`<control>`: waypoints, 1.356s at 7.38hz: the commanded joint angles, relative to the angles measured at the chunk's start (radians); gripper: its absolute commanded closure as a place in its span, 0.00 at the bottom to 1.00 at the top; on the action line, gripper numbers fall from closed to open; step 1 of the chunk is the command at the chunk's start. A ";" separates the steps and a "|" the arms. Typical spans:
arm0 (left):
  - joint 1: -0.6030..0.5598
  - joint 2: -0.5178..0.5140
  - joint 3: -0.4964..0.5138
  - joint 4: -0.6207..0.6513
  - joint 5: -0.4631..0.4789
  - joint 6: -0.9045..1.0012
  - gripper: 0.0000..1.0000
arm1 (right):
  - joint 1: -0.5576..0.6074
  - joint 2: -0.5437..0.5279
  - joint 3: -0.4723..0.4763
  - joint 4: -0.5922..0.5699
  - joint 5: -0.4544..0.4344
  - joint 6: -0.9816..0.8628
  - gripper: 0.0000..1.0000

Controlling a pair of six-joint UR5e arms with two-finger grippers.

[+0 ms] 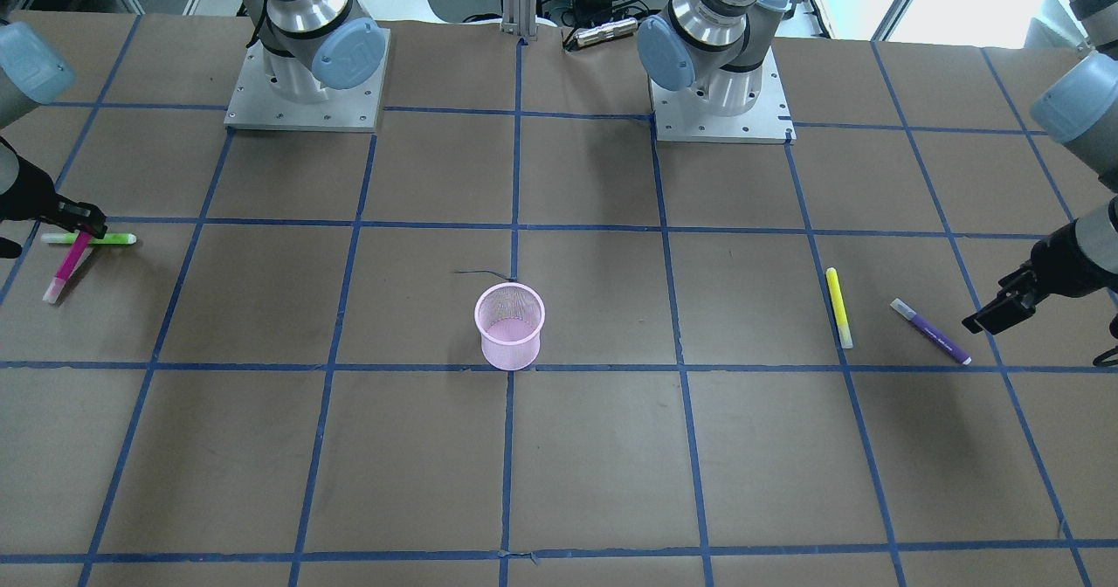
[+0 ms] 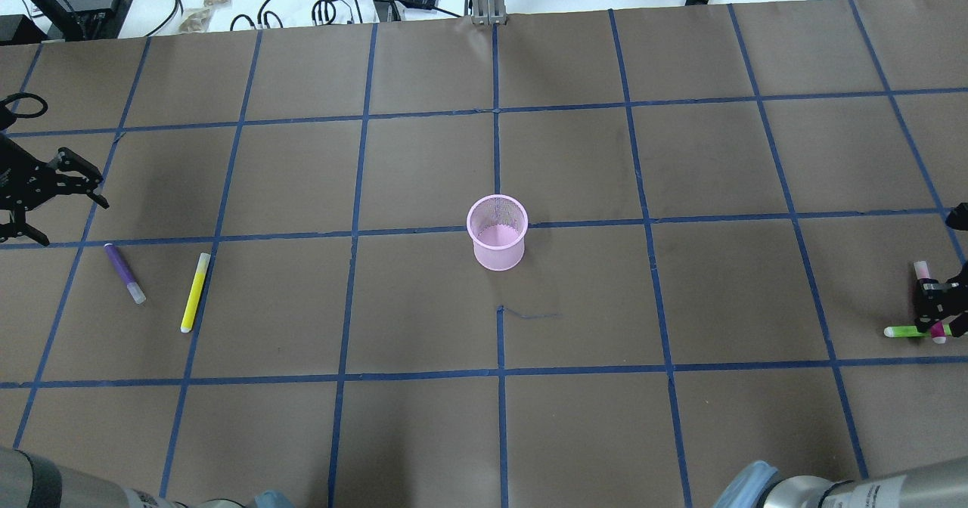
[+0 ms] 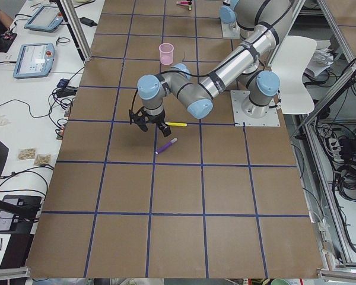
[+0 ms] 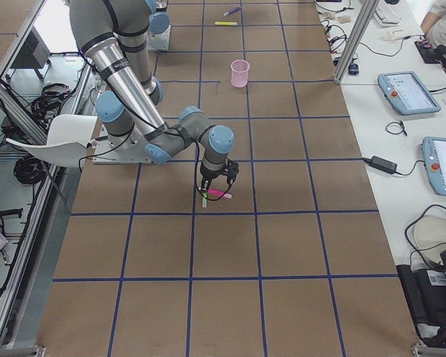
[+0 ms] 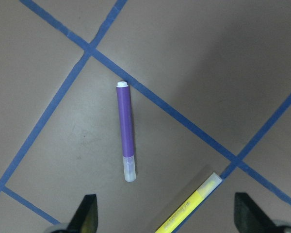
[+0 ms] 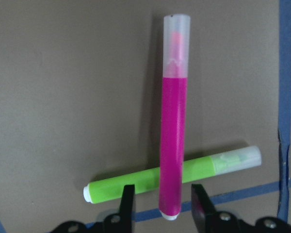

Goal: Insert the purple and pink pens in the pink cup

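The pink mesh cup [image 1: 510, 325] stands upright at the table's middle, also in the overhead view [image 2: 497, 232]. The purple pen [image 1: 930, 332] lies flat under my left gripper [image 1: 996, 312], which hovers above it with jaws wide open; the left wrist view shows the pen [image 5: 125, 131] ahead of the gripper [image 5: 167, 216]. The pink pen [image 6: 173, 121] lies across a green pen [image 6: 136, 182]. My right gripper [image 6: 162, 208] is low at the table and straddles the pink pen's end, with small gaps on both sides. It also shows in the front view [image 1: 86, 220].
A yellow pen [image 1: 839, 307] lies close beside the purple pen, also in the left wrist view [image 5: 189, 208]. The green pen [image 1: 105, 238] lies under the pink one. Blue tape lines grid the brown table [image 1: 611, 447].
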 commanded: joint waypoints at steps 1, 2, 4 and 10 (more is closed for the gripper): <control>0.049 -0.062 -0.009 0.086 -0.001 0.023 0.00 | 0.000 0.005 -0.002 0.001 -0.001 -0.002 0.50; 0.051 -0.105 -0.011 0.152 -0.001 0.025 0.00 | 0.000 0.005 0.000 0.001 -0.003 0.000 0.52; 0.052 -0.148 -0.011 0.167 -0.004 0.023 0.00 | 0.000 0.014 0.004 0.004 -0.047 -0.011 0.55; 0.051 -0.226 0.006 0.211 -0.012 0.019 0.24 | 0.000 0.025 -0.005 0.001 -0.046 -0.012 0.80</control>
